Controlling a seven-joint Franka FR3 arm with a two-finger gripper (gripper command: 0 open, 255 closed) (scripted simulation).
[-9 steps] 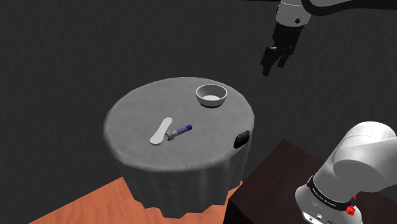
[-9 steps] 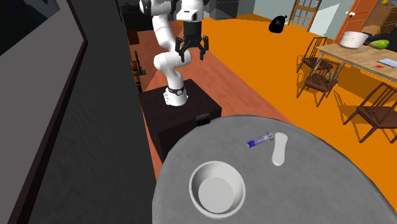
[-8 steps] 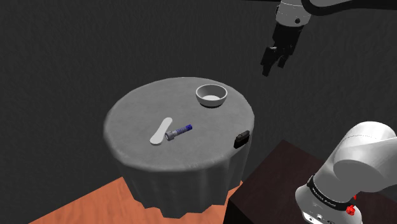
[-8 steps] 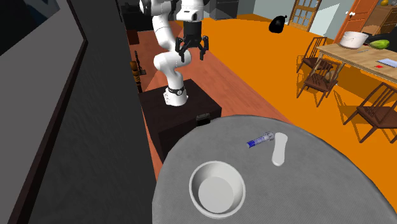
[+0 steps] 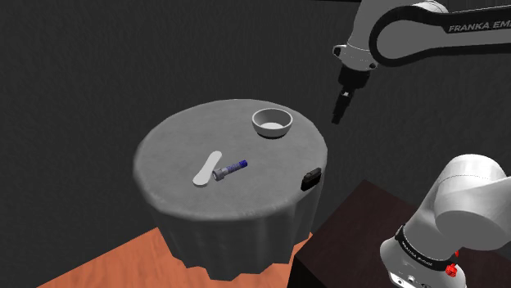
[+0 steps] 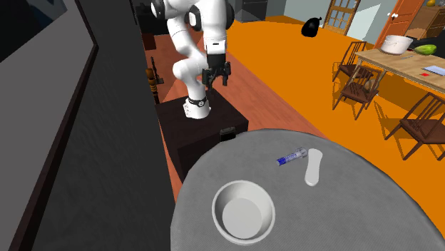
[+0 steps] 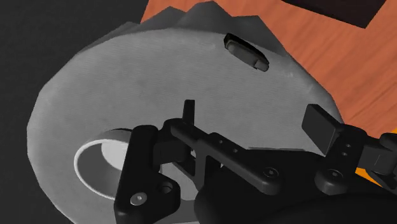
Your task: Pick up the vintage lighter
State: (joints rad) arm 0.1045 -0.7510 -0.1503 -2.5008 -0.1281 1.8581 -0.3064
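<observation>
Well below the gripper (image 5: 337, 114), which hangs empty with fingers apart, the dark lighter (image 5: 311, 178) lies untouched at the edge of the table (image 5: 176, 151) nearest it, so by my reckoning approach, grasp and lift are all left.

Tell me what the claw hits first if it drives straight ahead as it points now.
Likely the grey tablecloth, between the white bowl and the dark lighter. Nothing stands nearer the claw in the wrist view, but depth is unclear.
</observation>
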